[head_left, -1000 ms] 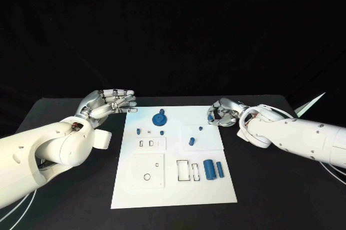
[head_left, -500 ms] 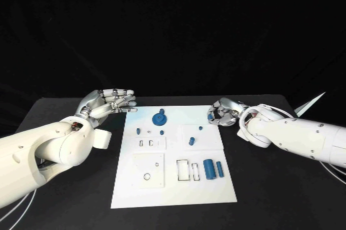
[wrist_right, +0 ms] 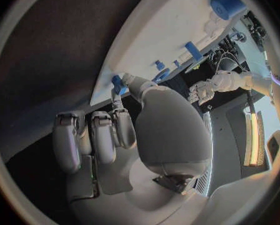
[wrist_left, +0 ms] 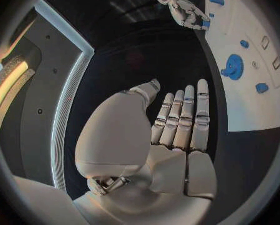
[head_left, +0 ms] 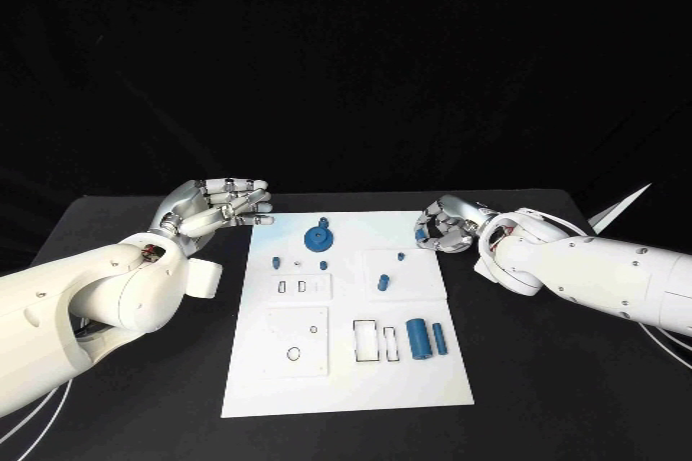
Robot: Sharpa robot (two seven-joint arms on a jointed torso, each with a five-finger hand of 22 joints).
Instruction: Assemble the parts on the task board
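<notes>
Parts lie scattered on the task board [head_left: 346,381] at the worktop's centre, while the right hand [head_left: 447,226], at two o'clock off the board, pinches a small blue part [wrist_right: 119,83]. The left hand [head_left: 219,207] hovers at ten o'clock, fingers loosely curled on nothing. Next, I judge, the held part must be carried over the board and seated in its matching slot.

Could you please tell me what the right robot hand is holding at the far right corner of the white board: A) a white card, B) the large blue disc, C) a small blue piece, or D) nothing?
C: the right robot hand pinches a small blue piece at the board's corner.
</notes>
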